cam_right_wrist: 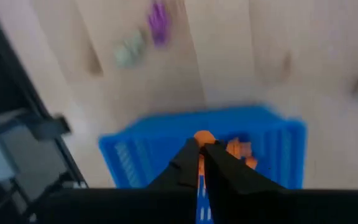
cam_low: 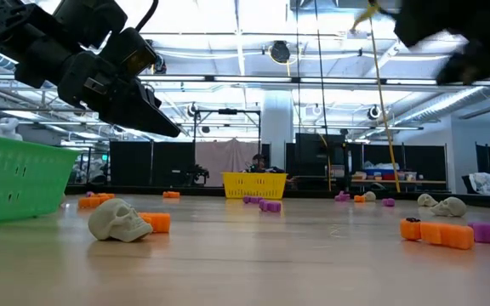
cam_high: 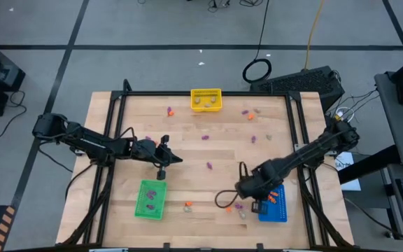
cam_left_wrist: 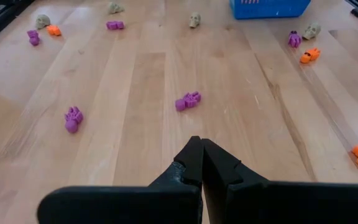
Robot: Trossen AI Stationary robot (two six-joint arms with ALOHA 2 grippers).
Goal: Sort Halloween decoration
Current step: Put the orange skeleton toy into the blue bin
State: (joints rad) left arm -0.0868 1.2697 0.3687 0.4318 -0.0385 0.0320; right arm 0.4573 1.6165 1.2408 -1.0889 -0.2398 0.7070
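Tiny orange, purple and pale skull trinkets lie scattered on the wooden table, among them a purple one (cam_left_wrist: 188, 101) ahead of my left gripper (cam_left_wrist: 197, 142). That gripper hovers shut and empty left of the table's middle (cam_high: 177, 159). My right gripper (cam_right_wrist: 202, 144) points down over the blue bin (cam_right_wrist: 135, 155) at the near right (cam_high: 273, 210) and is shut on an orange trinket (cam_right_wrist: 202, 137). More orange pieces (cam_right_wrist: 240, 149) lie in that bin. A pale skull (cam_low: 119, 221) rests on the table in the low view. My right gripper pinches the orange trinket between its two fingertips, and only the trinket's end (cam_right_wrist: 204, 135) shows past them. The fingers come from above, pointing steeply down. The trinket is lifted clear, above the blue bin's inside.
A green bin (cam_high: 150, 199) stands at the near left and a yellow bin (cam_high: 206, 99) at the far middle. Loose trinkets (cam_high: 241, 207) lie near the blue bin and across the far right (cam_high: 252, 116). A black frame (cam_high: 294, 112) borders the table.
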